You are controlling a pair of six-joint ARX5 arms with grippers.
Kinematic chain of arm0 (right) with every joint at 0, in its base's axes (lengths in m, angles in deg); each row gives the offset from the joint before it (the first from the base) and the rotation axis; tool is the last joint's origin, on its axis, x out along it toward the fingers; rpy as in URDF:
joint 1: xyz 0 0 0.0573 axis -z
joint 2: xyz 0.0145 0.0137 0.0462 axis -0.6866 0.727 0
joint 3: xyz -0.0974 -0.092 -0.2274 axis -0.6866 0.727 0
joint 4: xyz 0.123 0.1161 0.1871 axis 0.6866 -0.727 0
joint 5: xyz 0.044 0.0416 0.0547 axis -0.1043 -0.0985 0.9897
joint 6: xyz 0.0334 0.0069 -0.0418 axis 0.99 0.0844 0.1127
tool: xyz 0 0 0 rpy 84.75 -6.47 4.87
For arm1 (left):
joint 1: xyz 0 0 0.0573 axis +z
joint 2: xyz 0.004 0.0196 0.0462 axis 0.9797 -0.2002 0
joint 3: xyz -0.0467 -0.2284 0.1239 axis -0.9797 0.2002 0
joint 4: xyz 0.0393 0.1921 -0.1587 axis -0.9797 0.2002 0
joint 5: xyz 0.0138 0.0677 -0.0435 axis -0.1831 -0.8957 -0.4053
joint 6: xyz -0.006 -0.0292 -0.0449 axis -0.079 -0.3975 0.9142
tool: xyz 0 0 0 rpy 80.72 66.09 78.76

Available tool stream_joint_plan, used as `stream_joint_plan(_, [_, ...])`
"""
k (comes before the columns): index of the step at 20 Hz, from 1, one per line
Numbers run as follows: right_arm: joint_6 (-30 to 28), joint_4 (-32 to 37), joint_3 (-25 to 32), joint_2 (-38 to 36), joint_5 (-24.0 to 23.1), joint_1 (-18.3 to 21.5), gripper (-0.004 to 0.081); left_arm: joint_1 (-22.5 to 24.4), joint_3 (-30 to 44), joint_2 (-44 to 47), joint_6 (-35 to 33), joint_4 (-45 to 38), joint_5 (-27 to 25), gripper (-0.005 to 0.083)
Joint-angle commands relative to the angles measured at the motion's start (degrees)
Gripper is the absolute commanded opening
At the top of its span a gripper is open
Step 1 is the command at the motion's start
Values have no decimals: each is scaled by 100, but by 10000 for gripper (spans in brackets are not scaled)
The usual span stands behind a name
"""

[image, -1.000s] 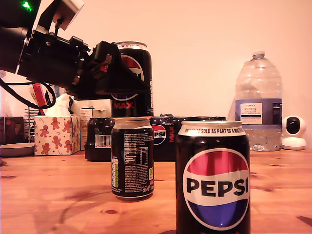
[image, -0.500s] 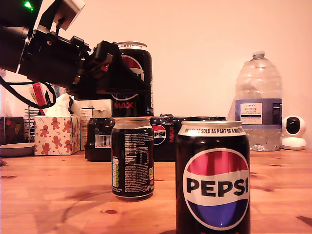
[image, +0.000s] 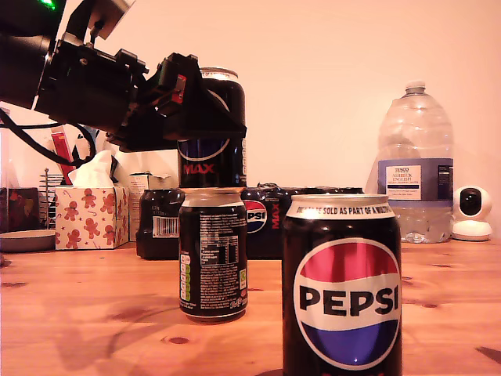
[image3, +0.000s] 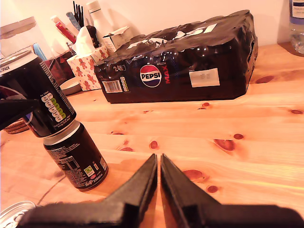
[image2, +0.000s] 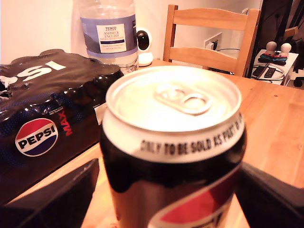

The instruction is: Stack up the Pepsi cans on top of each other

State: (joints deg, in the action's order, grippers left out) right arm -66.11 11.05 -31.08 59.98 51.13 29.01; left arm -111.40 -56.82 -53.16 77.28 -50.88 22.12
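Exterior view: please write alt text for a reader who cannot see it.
My first end effector is open around a Pepsi Max can resting on a second can standing on the wooden table. A third can fills the foreground; a multipack and water bottle stand behind.

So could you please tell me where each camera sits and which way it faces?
Exterior: low at table height, facing the wall; my first gripper is open around the upper can.
First wrist: rides my first gripper, looking over that can's top towards the water bottle.
Second wrist: looks along my second gripper, jaws together.
Shared: the multipack.
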Motion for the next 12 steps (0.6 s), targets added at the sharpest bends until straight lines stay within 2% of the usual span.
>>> stream_joint_plan(1, [0,33,-39,-26,-2,-17,-11,-24,-33,39,20,-146,9,784])
stream_joint_plan(12, [0,-7,-39,-26,4,-17,-11,-127,-756,243,37,-83,177,783])
